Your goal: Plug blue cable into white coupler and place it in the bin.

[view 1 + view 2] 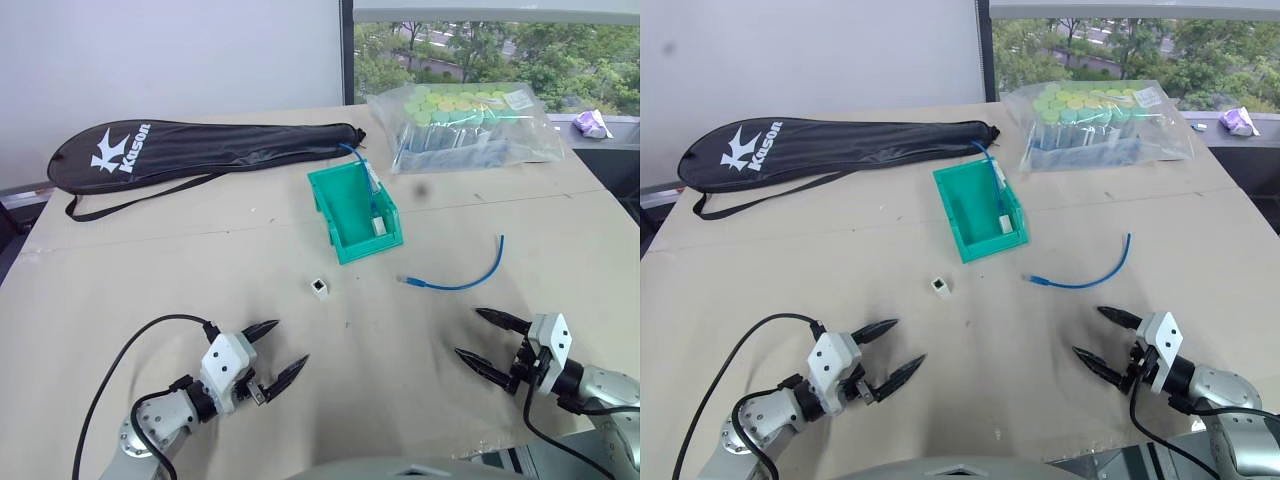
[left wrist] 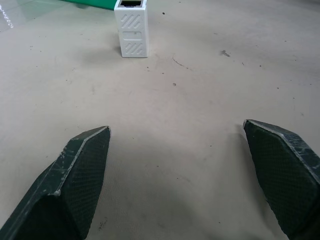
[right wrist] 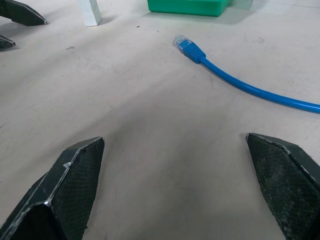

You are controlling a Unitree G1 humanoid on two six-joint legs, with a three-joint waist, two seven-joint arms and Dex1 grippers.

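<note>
Blue cable lies curved on the bench, right of the white coupler, both just before the bin. Left claw and right claw hover spread, empty.

Grey arms, white wrist housings, black cables — pointed black textured fingers

Blue cable; white coupler, hatched faces; teal bin; black racket bag, white logo.
</note>
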